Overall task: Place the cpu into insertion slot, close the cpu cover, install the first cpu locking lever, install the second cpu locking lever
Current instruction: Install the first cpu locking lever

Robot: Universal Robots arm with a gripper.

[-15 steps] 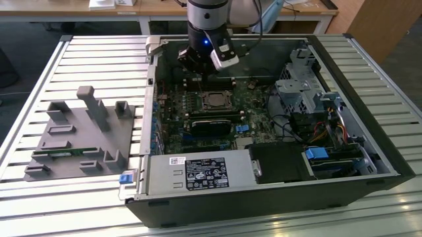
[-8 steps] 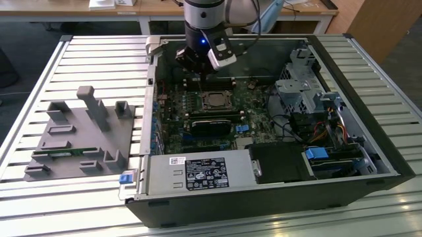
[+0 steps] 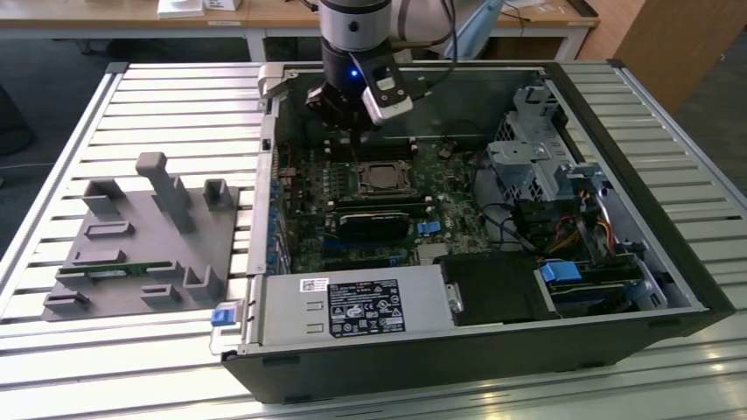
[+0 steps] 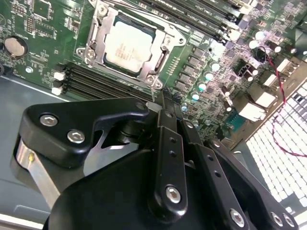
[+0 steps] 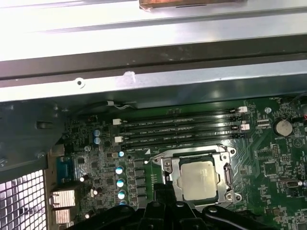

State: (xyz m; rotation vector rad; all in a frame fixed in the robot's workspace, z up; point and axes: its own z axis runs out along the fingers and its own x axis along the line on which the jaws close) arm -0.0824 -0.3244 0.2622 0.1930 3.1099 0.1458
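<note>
Within silvery cpu cover [image 4: 96,38], dull beige cpu [image 4: 128,48]

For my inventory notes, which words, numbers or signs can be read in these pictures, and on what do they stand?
Power supply label: print too small to read.
Small white sticker beside it: too small.
cpu face: faint marks, blurred.
Motherboard: white lettering, too small.
No text can be quoted.

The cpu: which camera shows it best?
The second wrist view: the cpu looks closest there, its whole metal face clear. The first wrist view shows the cpu whole too, but smaller. The exterior view shows the cpu as just a tiny square, far off.
</note>
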